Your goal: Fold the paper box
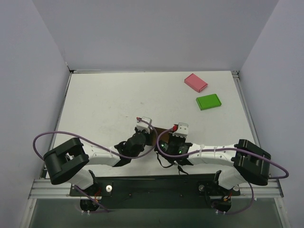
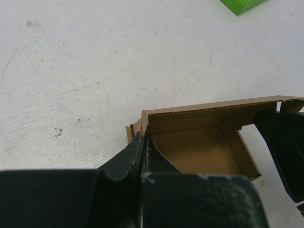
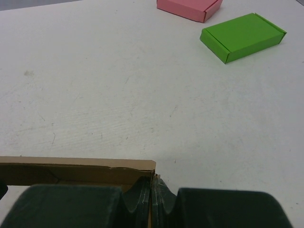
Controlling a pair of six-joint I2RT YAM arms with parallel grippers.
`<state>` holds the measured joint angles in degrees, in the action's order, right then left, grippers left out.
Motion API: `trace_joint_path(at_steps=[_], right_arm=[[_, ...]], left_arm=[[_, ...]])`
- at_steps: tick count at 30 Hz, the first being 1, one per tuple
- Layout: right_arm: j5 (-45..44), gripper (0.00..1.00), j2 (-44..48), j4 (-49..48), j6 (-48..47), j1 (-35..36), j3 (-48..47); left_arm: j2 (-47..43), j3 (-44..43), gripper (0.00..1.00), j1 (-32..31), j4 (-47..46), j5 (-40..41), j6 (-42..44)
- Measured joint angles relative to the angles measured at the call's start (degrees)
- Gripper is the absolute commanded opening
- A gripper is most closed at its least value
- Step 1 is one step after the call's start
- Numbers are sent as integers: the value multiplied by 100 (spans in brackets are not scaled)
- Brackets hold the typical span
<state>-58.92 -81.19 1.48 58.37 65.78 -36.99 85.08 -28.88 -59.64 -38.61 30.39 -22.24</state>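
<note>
Clamping walls of the paper box (image 2: 199, 147), left fingers (image 2: 126, 159) and right fingers (image 3: 137, 197) hide its corners.

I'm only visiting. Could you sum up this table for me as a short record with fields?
Item being worked on: paper box, brown, partly folded, walls raised, top open
Left gripper: shut on one box wall
Right gripper: shut on the box's other end
Set aside: pink flat box and green flat box, at the far right of the table

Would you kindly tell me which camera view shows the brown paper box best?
The left wrist view: the paper box shows its open inside, walls and flaps there. The right wrist view shows only one wall's edge; the top view just a brown sliver.
</note>
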Motion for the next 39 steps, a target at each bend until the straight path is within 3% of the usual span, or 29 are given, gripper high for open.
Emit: trace_joint_path(at_steps=[10,14,15,18,23,30,33,39], right_arm=[[-170,0,-299,1051,1032,356,-229],[-168,21,-297,1379,1268,485,-284],[-146,33,-297,1475,1331,531,-299],[-140,55,-254,1727,1451,684,-352],[-225,68,197,2155,1534,1248,-422],[-466,71,726,2577,1731,2306,-450],[-610,67,957,2752,1794,2747,-450],[-815,62,1609,2975,1818,2778,-540]], left_arm=[[-7,310,0,-374,-258,337,-166],[-7,378,0,-518,-348,527,-175],[-7,391,0,-557,-365,573,-175],[-7,411,0,-682,-378,715,-168],[-7,450,0,-857,-407,933,-157],[11,568,0,-986,-542,1172,-129],[33,708,0,-1064,-758,1248,-79],[162,1252,0,-1211,-1108,1266,96]])
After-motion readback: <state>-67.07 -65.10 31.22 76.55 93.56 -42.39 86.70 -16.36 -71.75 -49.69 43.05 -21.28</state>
